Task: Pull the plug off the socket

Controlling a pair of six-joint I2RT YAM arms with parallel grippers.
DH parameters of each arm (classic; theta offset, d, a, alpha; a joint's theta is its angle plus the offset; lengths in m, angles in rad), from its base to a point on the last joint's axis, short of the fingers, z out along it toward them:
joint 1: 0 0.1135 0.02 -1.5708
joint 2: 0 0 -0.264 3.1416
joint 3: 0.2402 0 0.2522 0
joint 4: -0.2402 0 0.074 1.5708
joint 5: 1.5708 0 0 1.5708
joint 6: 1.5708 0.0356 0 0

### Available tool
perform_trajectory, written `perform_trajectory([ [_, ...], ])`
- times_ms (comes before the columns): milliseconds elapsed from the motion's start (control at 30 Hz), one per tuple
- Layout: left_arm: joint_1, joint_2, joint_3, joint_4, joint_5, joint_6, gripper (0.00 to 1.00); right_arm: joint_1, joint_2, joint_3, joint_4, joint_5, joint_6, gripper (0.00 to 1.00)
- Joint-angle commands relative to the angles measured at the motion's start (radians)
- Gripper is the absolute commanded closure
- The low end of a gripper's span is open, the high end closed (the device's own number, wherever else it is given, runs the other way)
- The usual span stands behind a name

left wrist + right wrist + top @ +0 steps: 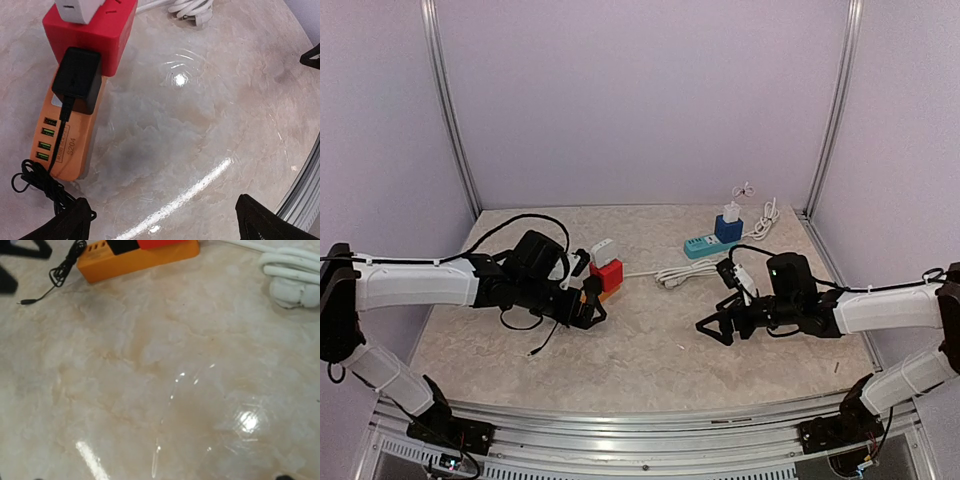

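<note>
1. Two hands are spread wide and hold nothing. The left hand hovers just beside the orange socket strip, probably ready to straddle it. The right hand waits well apart over the bare table.
2. The black plug sits seated in that strip, touching a red block.
3. The likely split is that one hand pins the strip while the other lifts the plug.

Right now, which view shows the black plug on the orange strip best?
Left wrist: the black plug shows whole and close, sitting on the orange strip. Right wrist crops it at the top edge; top view: too small to tell.
</note>
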Motion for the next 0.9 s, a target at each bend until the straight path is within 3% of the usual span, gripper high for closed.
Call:
perform_trajectory([
  [0, 0.072, -0.084, -0.016, 0.010, 0.035, 0.046, 0.01, 0.013, -0.045, 0.010, 0.015, -0.011, -0.009, 0.00],
  [267, 0.102, -0.085, -0.044, 0.006, 0.007, 0.192, 0.01, 0.014, -0.161, -0.022, -0.016, 0.019, -0.015, 0.00],
  [433, 0.106, -0.028, -0.064, 0.050, -0.075, 0.275, 0.01, 0.013, -0.166, -0.023, -0.016, 0.001, -0.009, 0.00],
  [867, 0.137, 0.089, -0.073, 0.207, -0.091, 0.429, 0.03, 0.013, -0.177, -0.042, 0.020, -0.015, 0.020, 0.00],
])
